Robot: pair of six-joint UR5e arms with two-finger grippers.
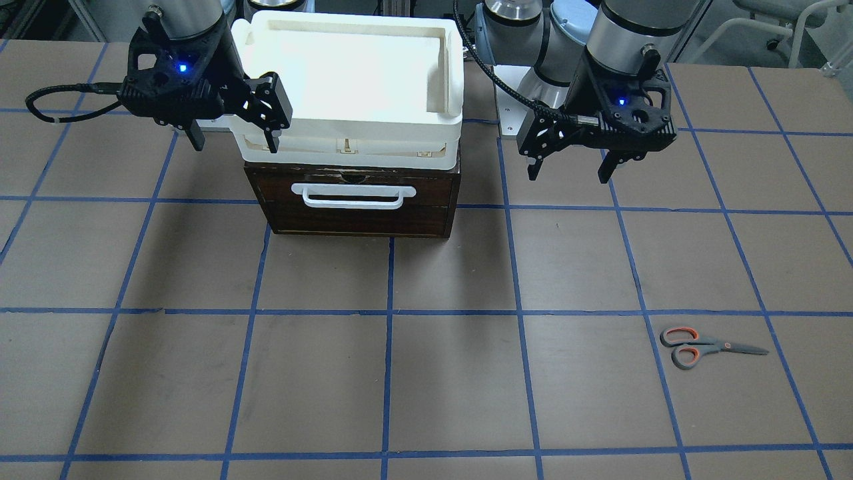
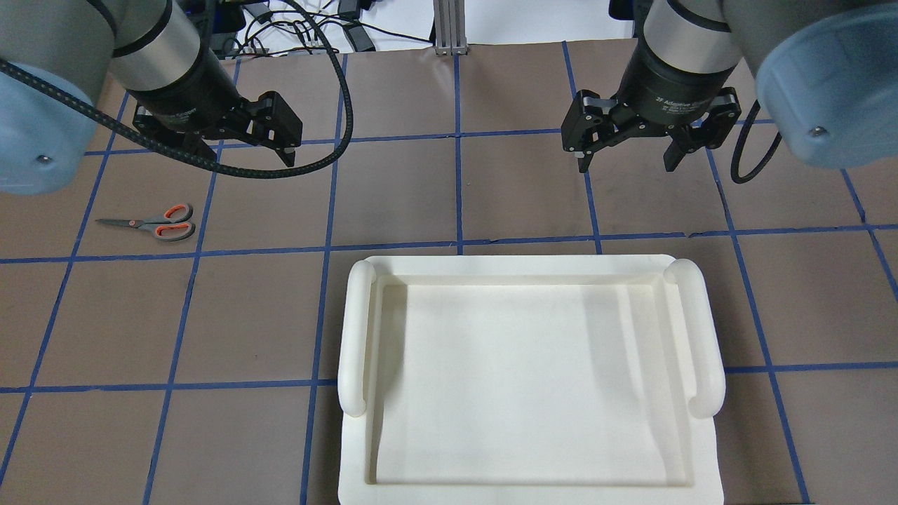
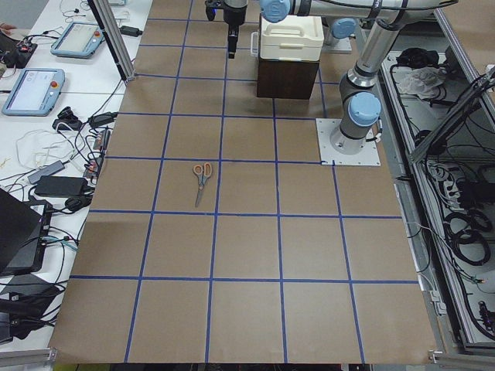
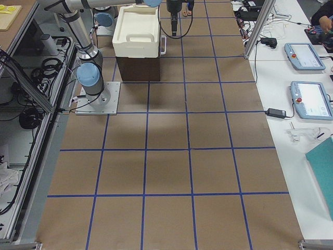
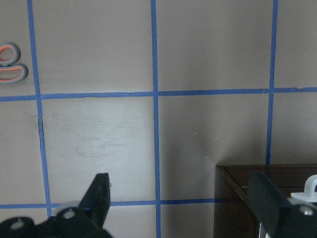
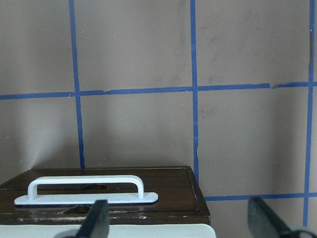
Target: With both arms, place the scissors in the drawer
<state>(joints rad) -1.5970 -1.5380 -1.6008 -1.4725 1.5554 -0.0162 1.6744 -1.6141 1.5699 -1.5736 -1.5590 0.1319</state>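
Note:
The scissors lie flat on the brown table, far out on my left side; they also show in the overhead view and the left wrist view. The dark brown drawer is shut, its white bar handle facing away from me. My left gripper hangs open and empty above the table beside the drawer, well short of the scissors. My right gripper hangs open and empty at the drawer's other side, with the handle low in its view.
A white plastic tray sits on top of the drawer box and fills the near middle of the overhead view. Blue tape lines grid the table. Operator desks with tablets stand beyond the table's far edge.

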